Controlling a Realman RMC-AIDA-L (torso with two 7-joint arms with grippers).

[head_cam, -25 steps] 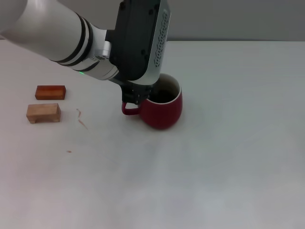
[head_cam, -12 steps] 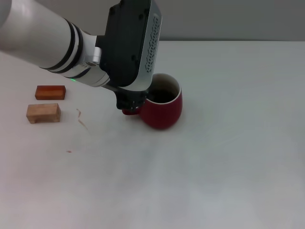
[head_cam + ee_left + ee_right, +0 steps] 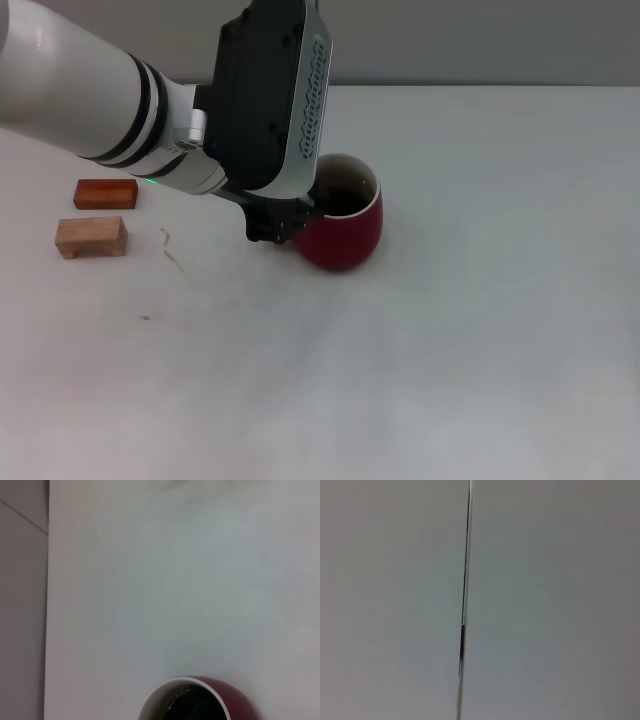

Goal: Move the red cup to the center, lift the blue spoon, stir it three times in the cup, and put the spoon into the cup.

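The red cup (image 3: pixel 345 232) stands upright on the white table (image 3: pixel 480 320), a little left of the middle, its dark inside showing. My left gripper (image 3: pixel 275 228) is at rim height at the cup's left side, right where the loop handle is, and its black body hides the handle. The cup's pale rim and dark inside also show in the left wrist view (image 3: pixel 200 700). The blue spoon is out of view. My right gripper is not in view; the right wrist view shows only a plain grey surface with a seam.
A reddish-brown block (image 3: pixel 105 193) and a pale wooden block (image 3: pixel 91 236) lie at the left side of the table. A few small crumbs lie near them. The table's far edge runs behind the cup.
My left gripper has moved left beside the cup, and now covers the handle that showed one second ago. The cup has stayed in place.
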